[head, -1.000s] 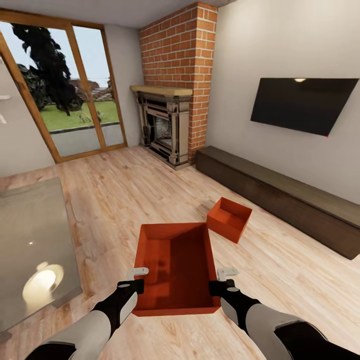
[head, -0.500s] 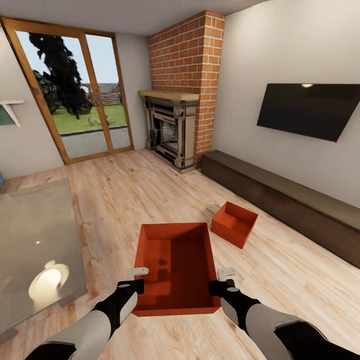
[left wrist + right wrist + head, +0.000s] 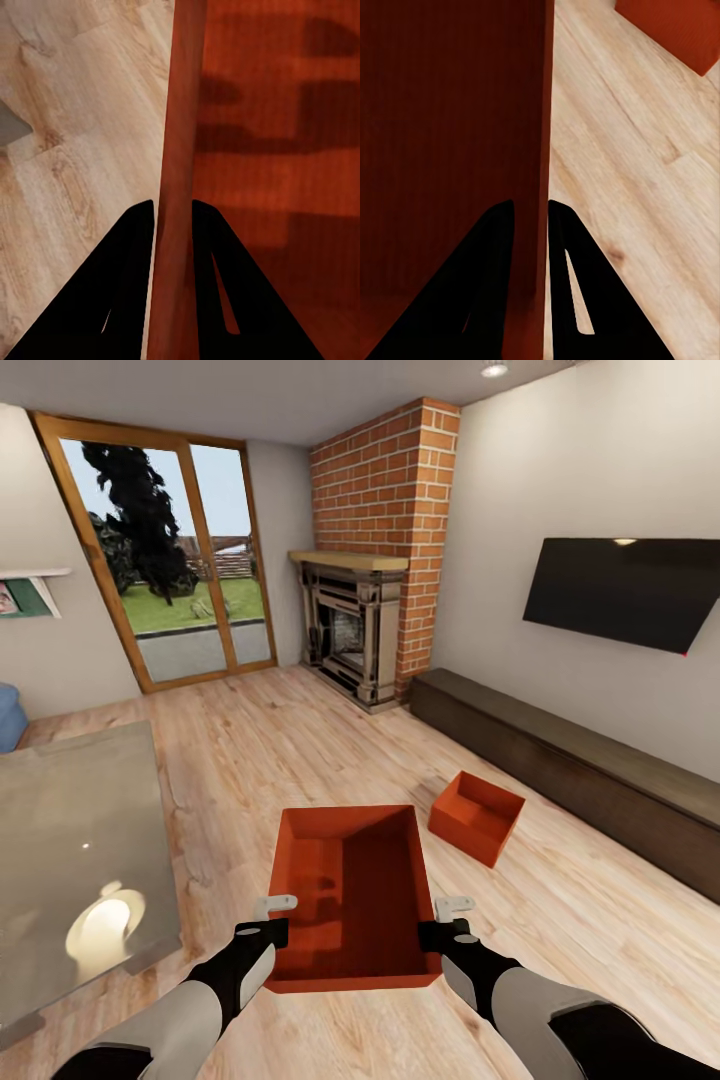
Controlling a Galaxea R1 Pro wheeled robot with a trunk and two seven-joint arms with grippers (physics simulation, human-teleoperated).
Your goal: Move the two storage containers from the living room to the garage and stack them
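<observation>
In the living room, an orange-red open-top storage container (image 3: 352, 895) is held between both arms above the light wood-plank floor (image 3: 300, 750). The left tool (image 3: 273, 905) is clamped on the container's left wall, and the left wrist view shows 1 dark finger (image 3: 124, 292) outside the wall and the other inside, both pressed against it. The right tool (image 3: 455, 905) grips the opposite wall the same way, with its 2 fingers (image 3: 577, 292) straddling the thin orange edge. The jaws of each tool stand only as far apart as the wall is thick. A second storage container (image 3: 476, 817), identical in colour, sits on the plank floor ahead and to the right, well apart from the held one and near a long dark low bench (image 3: 580, 770). Behind stand a red brick fireplace (image 3: 375, 560), glass doors (image 3: 175, 570) facing a lawn, and a wall TV (image 3: 625, 590). A glass-topped counter (image 3: 70, 850) lies at the left.
</observation>
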